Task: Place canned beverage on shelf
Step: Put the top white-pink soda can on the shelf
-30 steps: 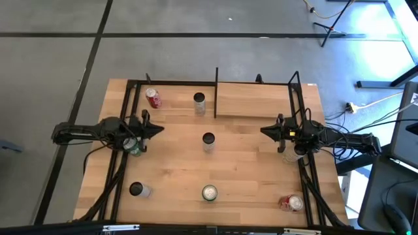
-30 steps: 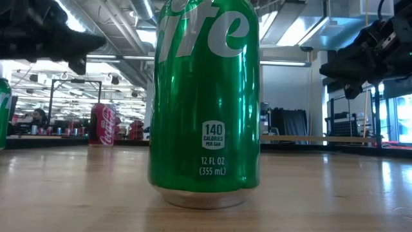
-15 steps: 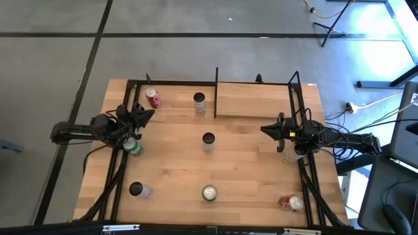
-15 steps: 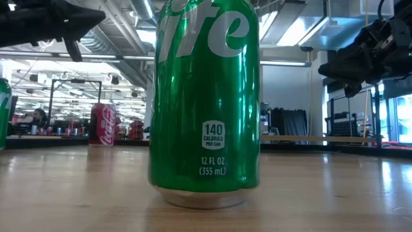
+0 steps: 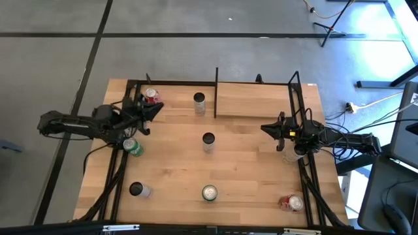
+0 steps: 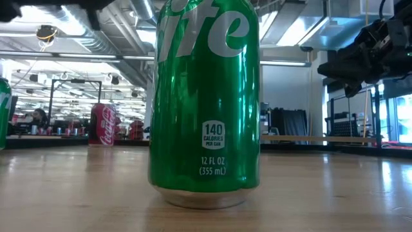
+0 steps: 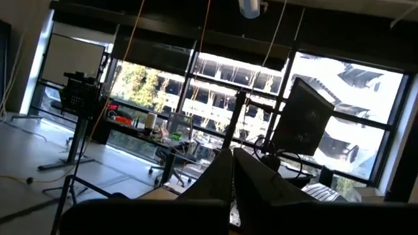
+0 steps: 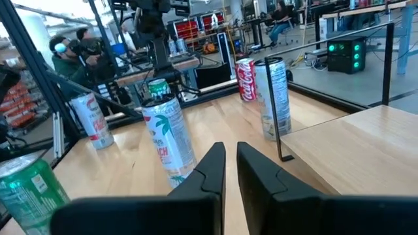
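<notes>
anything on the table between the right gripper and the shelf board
No. In the high view the right gripper sits just in front of the shelf, with only bare tabletop between them. The nearest can stands off to the side.
</notes>
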You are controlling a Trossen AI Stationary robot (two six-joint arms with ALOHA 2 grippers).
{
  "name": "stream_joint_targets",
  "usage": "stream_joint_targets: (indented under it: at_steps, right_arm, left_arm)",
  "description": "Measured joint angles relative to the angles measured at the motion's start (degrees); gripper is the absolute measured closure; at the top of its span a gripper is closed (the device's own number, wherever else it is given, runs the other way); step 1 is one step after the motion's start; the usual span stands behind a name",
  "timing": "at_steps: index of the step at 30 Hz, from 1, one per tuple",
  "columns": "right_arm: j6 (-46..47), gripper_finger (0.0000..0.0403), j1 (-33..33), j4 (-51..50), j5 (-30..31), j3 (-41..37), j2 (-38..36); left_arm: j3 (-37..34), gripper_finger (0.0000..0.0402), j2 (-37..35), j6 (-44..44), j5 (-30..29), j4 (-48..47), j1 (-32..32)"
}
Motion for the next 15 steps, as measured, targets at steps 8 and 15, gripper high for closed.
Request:
stream_joint_targets:
  at_steps: [8, 15]
  right_arm:
    - [15.2, 0.0375, 0.02, 15.28, 0.24, 0.01, -0.02]
    - [15.62, 0.0375, 0.02, 21.86, 6.71, 0.14, -0.02]
  left_arm:
    - [9.07, 0.0395, 11.12, 1.12, -2.11, 3.8, 1.68]
    - [14.07, 0.0363, 18.84, -0.86, 1.28, 0.22, 4.38]
